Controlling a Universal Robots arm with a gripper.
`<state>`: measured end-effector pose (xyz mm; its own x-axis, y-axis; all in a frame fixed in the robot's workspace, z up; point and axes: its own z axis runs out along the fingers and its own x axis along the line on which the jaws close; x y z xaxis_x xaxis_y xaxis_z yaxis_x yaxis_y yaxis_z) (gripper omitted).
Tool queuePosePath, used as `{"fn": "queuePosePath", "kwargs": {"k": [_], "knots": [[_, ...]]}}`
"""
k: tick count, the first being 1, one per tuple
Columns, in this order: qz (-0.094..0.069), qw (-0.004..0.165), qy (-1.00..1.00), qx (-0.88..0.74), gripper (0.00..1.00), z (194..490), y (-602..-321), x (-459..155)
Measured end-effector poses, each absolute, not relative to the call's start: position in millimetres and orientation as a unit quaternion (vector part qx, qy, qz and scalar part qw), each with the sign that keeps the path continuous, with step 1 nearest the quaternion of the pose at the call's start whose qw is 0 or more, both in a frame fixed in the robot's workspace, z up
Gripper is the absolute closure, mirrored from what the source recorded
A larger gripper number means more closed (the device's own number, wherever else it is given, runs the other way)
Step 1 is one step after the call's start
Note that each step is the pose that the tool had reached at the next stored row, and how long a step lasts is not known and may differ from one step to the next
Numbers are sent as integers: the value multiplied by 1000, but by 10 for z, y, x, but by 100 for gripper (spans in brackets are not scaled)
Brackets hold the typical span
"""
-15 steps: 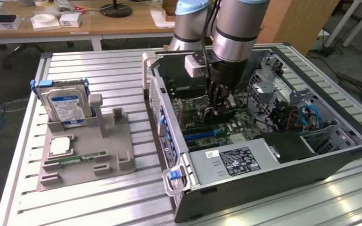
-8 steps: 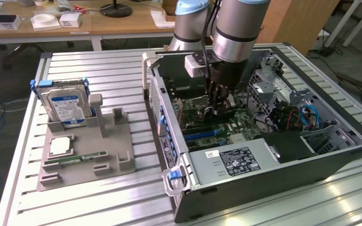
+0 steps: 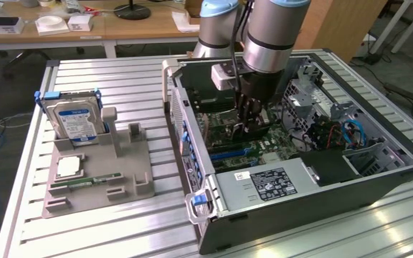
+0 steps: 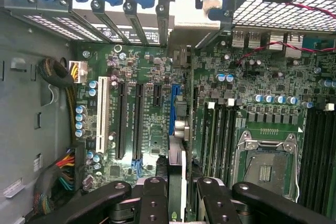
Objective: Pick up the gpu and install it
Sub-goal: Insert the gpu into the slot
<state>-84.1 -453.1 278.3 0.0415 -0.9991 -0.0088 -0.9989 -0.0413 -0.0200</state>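
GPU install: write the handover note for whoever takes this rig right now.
Grip: the gripper is shut on the graphics card, down inside the open computer case.
Card: held edge-on, in line with the blue slot on the motherboard.
Done: card picked up and brought into the case.
Left: card not released; whether it is fully seated cannot be told.
Other parts: hard drive and memory stick sit on the grey holder outside the case.
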Motion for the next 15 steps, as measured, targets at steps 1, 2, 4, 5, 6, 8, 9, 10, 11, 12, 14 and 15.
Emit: {"fn": "queuePosePath", "kwargs": {"k": [1,2,4,5,6,8,9,10,11,12,14,15], "knots": [[-3,11,692,-722,74,2781,-4534,-842],[-2,12,692,-721,74,2775,-4536,-842],[0,14,692,-721,74,2769,-4536,-842],[0,14,692,-721,74,2769,-4536,-842],[0,14,692,-721,74,2769,-4536,-842],[0,14,692,-721,74,2769,-4537,-841],[0,14,692,-721,74,2769,-4537,-841],[0,14,692,-721,74,2769,-4538,-841],[0,14,692,-721,74,2768,-4540,-842],[-1,13,692,-722,74,2767,-4542,-842],[-4,9,692,-722,74,2767,-4544,-844],[-8,6,692,-722,74,2766,-4544,-845]]}}
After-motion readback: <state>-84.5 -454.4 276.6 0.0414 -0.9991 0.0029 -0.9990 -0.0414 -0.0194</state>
